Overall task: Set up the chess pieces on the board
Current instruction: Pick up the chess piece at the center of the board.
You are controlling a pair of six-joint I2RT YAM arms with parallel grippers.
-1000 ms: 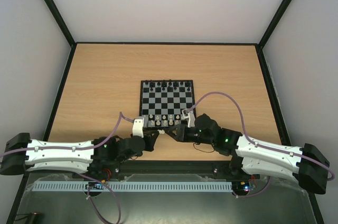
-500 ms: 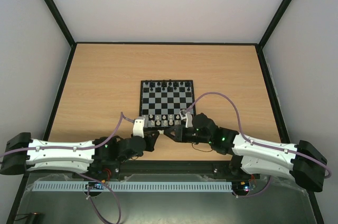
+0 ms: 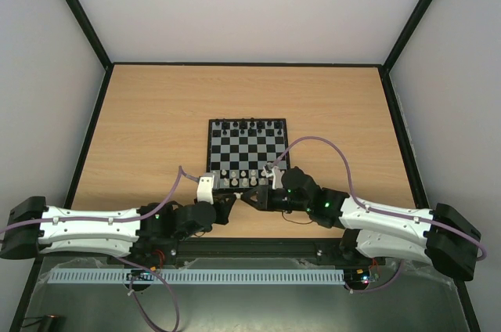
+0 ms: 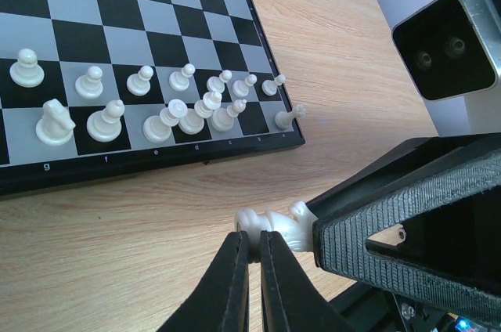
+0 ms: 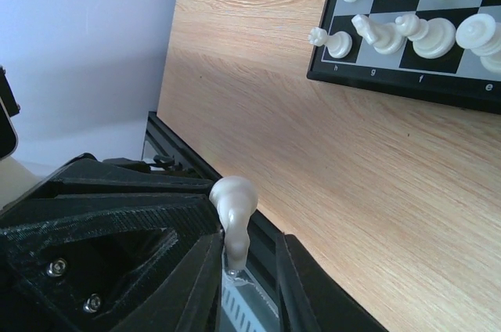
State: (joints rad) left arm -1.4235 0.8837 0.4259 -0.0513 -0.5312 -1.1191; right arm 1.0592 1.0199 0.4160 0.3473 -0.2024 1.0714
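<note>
Sitting nearly set on its near side, the board (image 3: 247, 150) has, just off its near edge, the left gripper (image 4: 250, 244) pinching a white piece (image 4: 274, 222) while the right gripper (image 5: 249, 247) stands narrow around it (whether it truly bites I cannot tell), so letting go too soon could drop it. The right wrist view shows it on its side, its narrow end between those jaws; only the left wrist view shows the vacant back-rank square (image 4: 258, 117).
</note>
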